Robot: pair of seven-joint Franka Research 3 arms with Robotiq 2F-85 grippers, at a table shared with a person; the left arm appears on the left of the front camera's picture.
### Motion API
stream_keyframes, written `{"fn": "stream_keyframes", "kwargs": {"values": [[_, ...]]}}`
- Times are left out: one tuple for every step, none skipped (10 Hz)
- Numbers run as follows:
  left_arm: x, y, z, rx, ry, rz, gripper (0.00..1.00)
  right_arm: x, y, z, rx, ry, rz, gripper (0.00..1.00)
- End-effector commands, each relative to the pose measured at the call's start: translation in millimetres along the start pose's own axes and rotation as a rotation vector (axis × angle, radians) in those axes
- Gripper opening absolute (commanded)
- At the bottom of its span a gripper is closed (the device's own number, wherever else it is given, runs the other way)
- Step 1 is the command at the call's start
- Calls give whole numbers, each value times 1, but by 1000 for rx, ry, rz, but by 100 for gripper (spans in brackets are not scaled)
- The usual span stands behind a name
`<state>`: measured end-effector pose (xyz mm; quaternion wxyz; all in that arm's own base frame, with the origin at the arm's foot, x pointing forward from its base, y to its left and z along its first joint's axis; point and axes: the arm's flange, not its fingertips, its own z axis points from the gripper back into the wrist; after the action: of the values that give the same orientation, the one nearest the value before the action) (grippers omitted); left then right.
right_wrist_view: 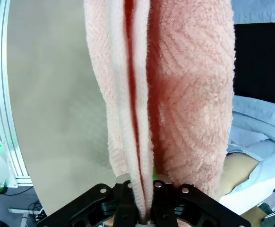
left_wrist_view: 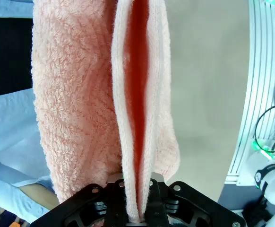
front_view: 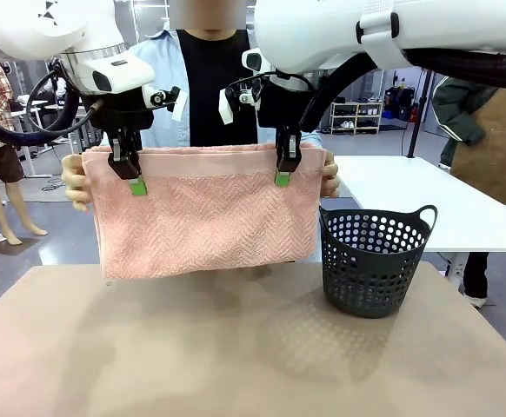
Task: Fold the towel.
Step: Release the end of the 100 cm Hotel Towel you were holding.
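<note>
The towel point(front_view: 203, 213) hangs doubled in the air above the table point(front_view: 236, 365), up and to the left of the basket point(front_view: 376, 261), with its lower edge clear of the tabletop. The left gripper point(front_view: 134, 178) is clamped on its top edge at the end far from the basket, and the right gripper point(front_view: 283, 172) is clamped on the end nearer it. In the wrist views the layers swallow the fingertips. One hand point(front_view: 76, 182) of a person holds the far end and the other hand point(front_view: 329, 176) the near end — fingers partly hidden behind cloth.

Tan table point(front_view: 192, 356), dark perforated basket point(front_view: 375, 261) atop.
</note>
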<state>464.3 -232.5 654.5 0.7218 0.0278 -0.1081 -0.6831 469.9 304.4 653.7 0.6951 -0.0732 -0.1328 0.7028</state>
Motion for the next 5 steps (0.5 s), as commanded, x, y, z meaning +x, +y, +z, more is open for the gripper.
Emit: {"fn": "stream_keyframes", "kwargs": {"values": [[-1, 0, 1, 3, 3, 7, 0, 0, 0, 0, -6, -1, 0, 0], [-1, 0, 1, 3, 3, 7, 0, 0, 0, 0, -6, -1, 0, 0], [-1, 0, 1, 3, 3, 7, 0, 0, 0, 0, -6, -1, 0, 0], [-1, 0, 1, 3, 3, 7, 0, 0, 0, 0, -6, -1, 0, 0], [-1, 0, 1, 3, 3, 7, 0, 0, 0, 0, -6, -1, 0, 0]]}}
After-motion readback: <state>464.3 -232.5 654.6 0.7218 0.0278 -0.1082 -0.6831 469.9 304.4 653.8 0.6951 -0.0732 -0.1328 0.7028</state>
